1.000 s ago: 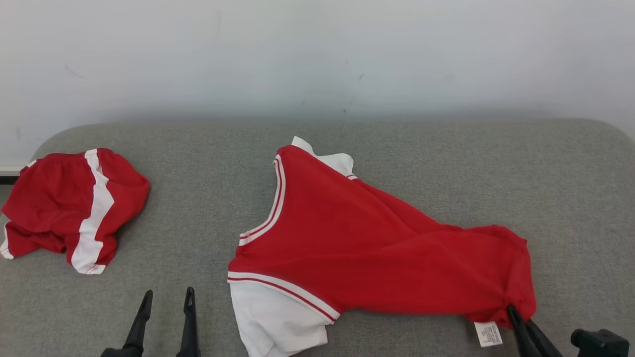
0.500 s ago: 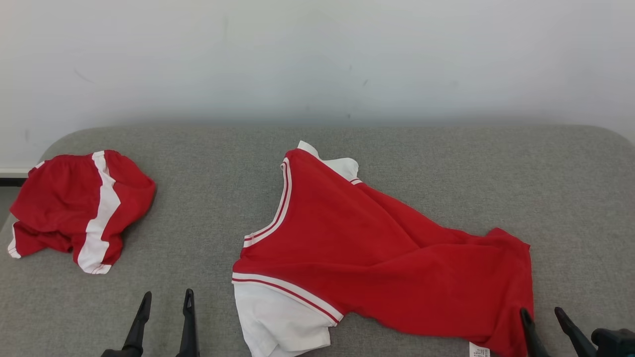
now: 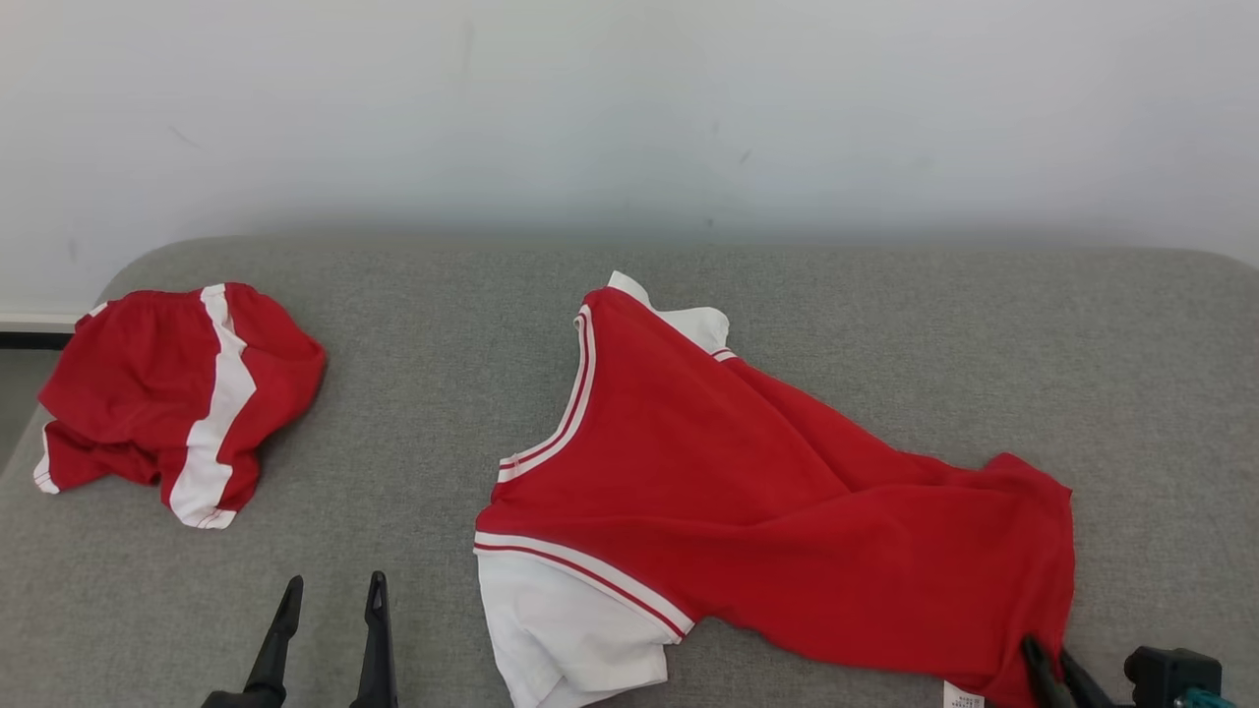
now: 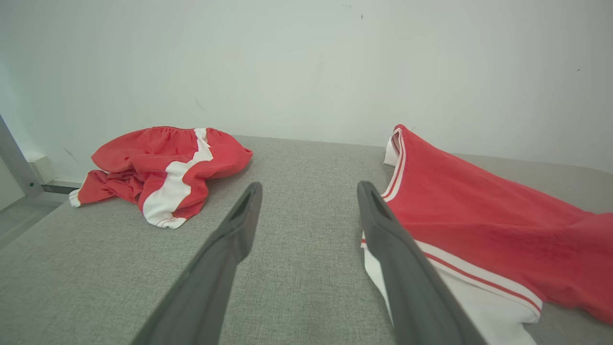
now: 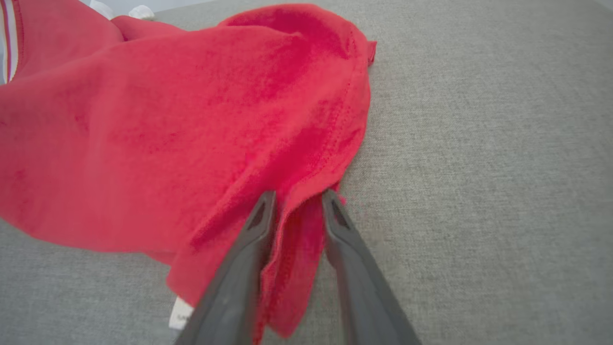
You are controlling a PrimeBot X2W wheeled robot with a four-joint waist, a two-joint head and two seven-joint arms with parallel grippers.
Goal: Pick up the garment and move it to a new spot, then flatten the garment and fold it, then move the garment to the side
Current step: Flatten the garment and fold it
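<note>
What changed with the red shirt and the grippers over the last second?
The right gripper let go of the red shirt at its near hem corner, opened, and has narrowed again astride a fold of that hem; whether it grips is unclear. The left gripper stayed open and idle, the red shorts stayed put; the view itself shifted slightly.

**Setting: a padded grey surface against a plain white wall**

A grey woven-fabric surface [image 3: 885,315] with rounded far corners spans the lower two thirds of the head view. Behind it rises a matt white wall [image 3: 629,98] with a few small dark scuffs near upper centre. At the far left edge, a dark skirting strip [image 3: 29,340] runs above a sliver of grey floor [image 3: 10,393]. In the left wrist view, a pale metal post [image 4: 18,158] slants along the left edge. The light is soft and even.
</note>
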